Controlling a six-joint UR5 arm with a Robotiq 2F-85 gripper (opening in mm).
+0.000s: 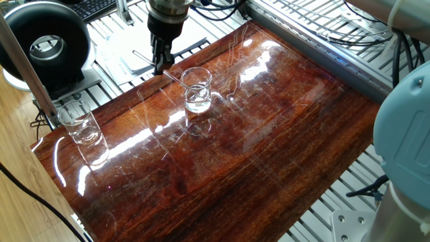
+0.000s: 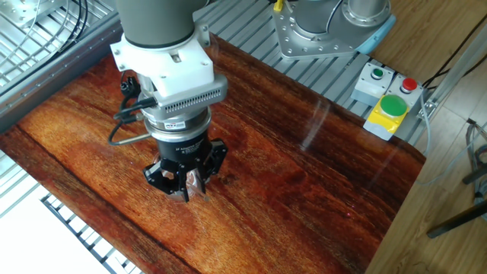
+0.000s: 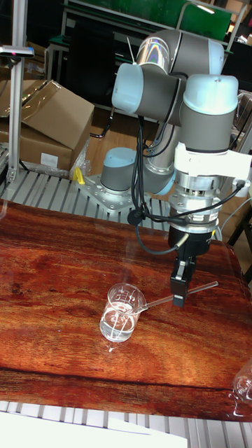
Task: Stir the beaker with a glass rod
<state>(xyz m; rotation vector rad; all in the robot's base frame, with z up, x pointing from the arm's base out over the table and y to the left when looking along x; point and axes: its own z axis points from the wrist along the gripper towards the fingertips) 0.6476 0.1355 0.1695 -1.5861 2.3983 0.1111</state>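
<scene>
The beaker [image 1: 196, 90] is a small clear glass with a little clear liquid, standing on the glossy wooden tabletop [image 1: 282, 141]. In the tall view the beaker [image 3: 120, 314] sits left of my gripper [image 3: 180, 294]. The glass rod [image 3: 157, 302] lies slanted, its lower end over the rim inside the beaker and its far end sticking out past the fingers. My gripper [image 1: 161, 64] is shut on the rod [image 1: 176, 79] near its middle, just beside the beaker. In the other fixed view my gripper [image 2: 185, 183] hides the beaker.
A second clear beaker [image 1: 79, 126] stands near the table's left corner. A black round device [image 1: 44, 42] sits beyond that edge. A box with green and red buttons [image 2: 388, 103] and the arm's base [image 2: 327, 27] lie off the far side. Metal rails surround the tabletop.
</scene>
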